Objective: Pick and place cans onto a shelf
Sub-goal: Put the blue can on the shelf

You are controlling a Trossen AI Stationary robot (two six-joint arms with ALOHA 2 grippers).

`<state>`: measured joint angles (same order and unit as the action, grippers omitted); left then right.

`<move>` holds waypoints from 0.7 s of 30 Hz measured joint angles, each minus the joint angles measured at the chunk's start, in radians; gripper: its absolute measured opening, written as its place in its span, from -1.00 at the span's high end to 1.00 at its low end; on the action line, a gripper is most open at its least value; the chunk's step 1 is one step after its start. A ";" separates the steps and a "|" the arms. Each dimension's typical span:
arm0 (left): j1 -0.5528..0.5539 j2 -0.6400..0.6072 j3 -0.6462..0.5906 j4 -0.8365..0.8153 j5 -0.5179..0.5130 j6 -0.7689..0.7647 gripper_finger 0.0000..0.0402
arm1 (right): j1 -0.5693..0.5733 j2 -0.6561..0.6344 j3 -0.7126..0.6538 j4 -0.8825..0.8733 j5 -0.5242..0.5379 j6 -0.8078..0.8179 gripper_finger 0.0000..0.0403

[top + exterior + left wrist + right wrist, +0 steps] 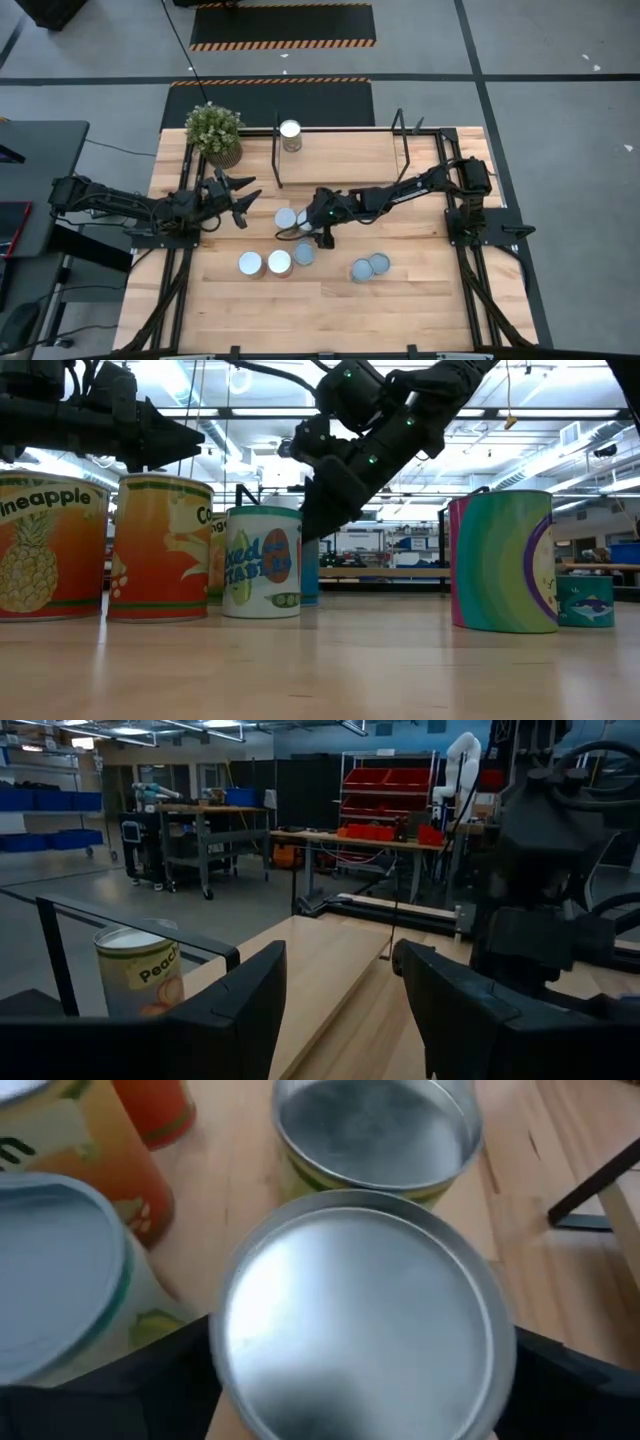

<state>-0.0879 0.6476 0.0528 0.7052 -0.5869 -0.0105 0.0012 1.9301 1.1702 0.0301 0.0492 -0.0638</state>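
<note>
**Right gripper straddles a can at mid-table; one can already on the shelf**

The wooden table (330,310) carries everything. Across its far half stands the shelf (340,150) — thin black end frames with a light board between — and one can (290,135) stands on that board near the left frame. A potted plant (215,133) sits at the table's far left corner, just beside the shelf.

The right arm (420,185) reaches in from the right edge toward the middle. Its right gripper (318,230) hangs over a tight cluster of cans, fingers spread to either side of one silver-topped can (355,1320); whether they press on its wall cannot be told. Another can (375,1125) stands just beyond it, touching or nearly so.

The left arm (120,207) lies along the left side, and the left gripper (240,200) hovers above the bare table with its fingers apart, holding nothing, pointing toward the shelf.

Nearer the front edge stand a pair of cans (264,264) side by side, a further can (304,254) just right of them, and — well apart to the right — two blue-grey topped cans (370,267) touching.
</note>
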 joint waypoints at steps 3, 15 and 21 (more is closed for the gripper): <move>0.000 0.000 0.000 0.000 0.000 0.000 -0.03 | -0.013 0.000 0.000 -0.001 -0.001 0.001 -0.69; 0.000 0.000 0.000 0.001 0.000 -0.005 -0.03 | -0.078 -0.092 0.146 -0.337 0.004 -0.103 -0.66; 0.000 0.000 0.000 0.001 0.000 -0.012 -0.03 | -0.160 -0.088 0.206 -0.312 0.020 -0.201 -0.64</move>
<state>-0.0879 0.6479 0.0528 0.7059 -0.5867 -0.0220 -0.1585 1.8426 1.3764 -0.2820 0.0694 -0.2650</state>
